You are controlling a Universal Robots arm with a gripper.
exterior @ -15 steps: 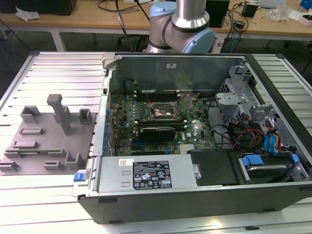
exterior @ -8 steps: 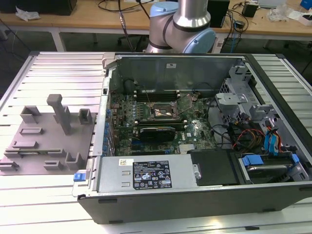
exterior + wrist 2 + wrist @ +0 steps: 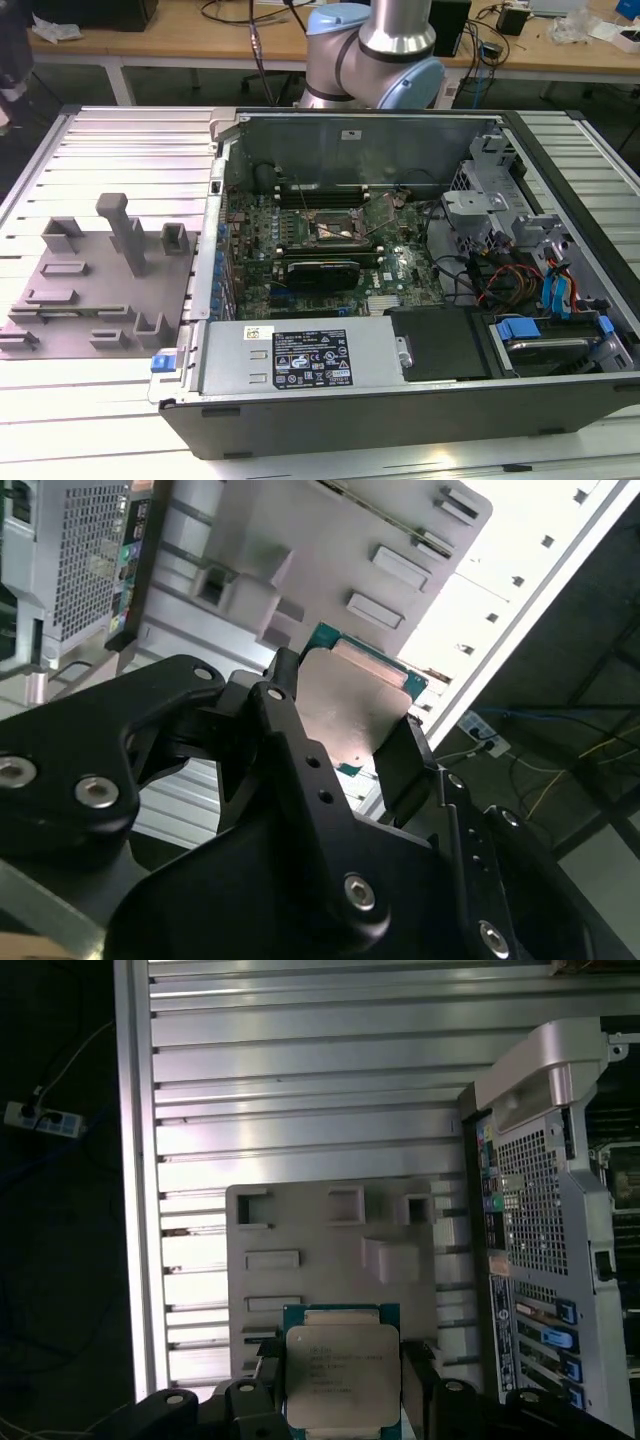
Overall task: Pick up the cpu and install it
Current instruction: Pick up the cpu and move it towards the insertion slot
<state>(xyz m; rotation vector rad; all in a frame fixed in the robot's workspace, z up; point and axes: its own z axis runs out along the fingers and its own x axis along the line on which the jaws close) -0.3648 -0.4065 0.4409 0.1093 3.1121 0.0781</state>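
The cpu (image 3: 342, 1375) is a flat square chip with a pale silver top on a green board. It sits between my gripper's (image 3: 342, 1388) two black fingers (image 3: 266, 1385), which are shut on its opposite edges. In the second wrist view the cpu (image 3: 352, 705) is clamped in the gripper (image 3: 345, 735) in the air, well clear of the grey fixture plate (image 3: 300, 540). The same plate (image 3: 330, 1250) lies far behind the chip in the first wrist view. In the exterior view the motherboard's cpu socket (image 3: 335, 228) stands open inside the computer case (image 3: 300, 360).
The grey fixture plate (image 3: 90, 290) with its blocks and a tall post lies on the ribbed aluminium table (image 3: 100, 400), at the exterior view's left of the case. A black graphics card (image 3: 320, 270) sits just in front of the socket. The arm's base (image 3: 375, 60) rises behind the case.
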